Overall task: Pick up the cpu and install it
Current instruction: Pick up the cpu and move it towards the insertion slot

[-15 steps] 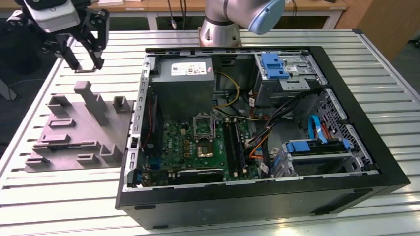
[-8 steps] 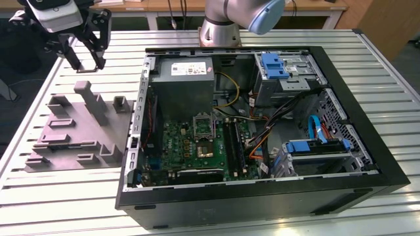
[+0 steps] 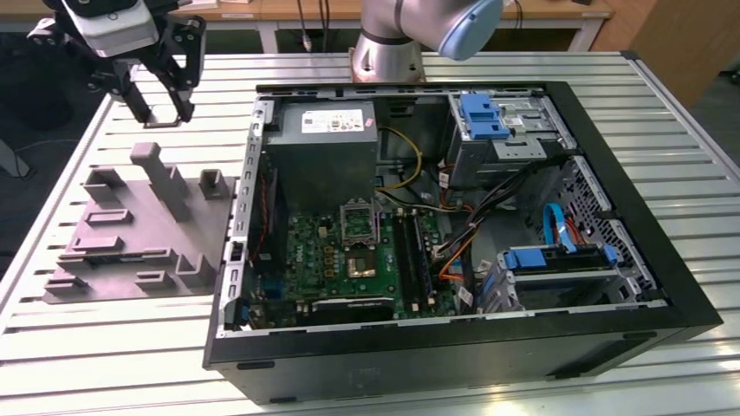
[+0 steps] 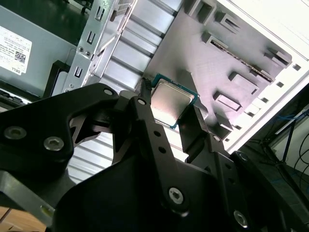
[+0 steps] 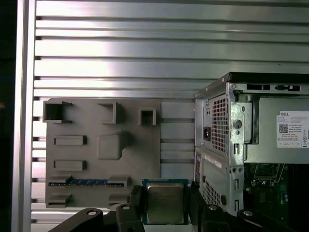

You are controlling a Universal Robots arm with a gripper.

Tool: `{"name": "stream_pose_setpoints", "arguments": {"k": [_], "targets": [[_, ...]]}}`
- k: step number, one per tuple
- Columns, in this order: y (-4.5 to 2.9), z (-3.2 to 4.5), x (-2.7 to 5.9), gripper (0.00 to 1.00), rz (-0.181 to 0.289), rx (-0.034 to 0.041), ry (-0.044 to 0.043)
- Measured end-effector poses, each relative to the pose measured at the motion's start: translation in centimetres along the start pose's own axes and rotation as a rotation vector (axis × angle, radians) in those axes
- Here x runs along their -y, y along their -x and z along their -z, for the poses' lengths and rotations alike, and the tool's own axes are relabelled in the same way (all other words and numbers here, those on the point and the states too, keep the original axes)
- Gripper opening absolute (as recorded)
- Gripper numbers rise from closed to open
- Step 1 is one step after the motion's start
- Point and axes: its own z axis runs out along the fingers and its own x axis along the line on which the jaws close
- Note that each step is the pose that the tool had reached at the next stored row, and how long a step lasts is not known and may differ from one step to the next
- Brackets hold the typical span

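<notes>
My gripper (image 3: 165,111) pinches the cpu (image 5: 165,203) by 2 opposite edges, its silvery top showing in both wrist views, held clear of the worktop (image 3: 116,347). Below lies the grey moulded tray (image 5: 104,150). Just beside the tray stands the open computer case (image 3: 463,347), its motherboard (image 3: 347,251) exposed.

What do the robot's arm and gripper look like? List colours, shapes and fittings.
The arm is a silvery-grey cylinder with a pale blue rounded joint cap. The gripper has a white-and-grey body and black, angular linkage fingers of flat bars, joined with silver screws and dotted with small holes.
</notes>
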Motion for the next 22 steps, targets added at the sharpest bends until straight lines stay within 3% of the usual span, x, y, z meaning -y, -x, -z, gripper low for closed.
{"name": "stream_pose_setpoints", "arguments": {"k": [22], "targets": [[1.75, -0.03, -0.01, 0.47, 0.000, 0.0000, 0.0000]]}}
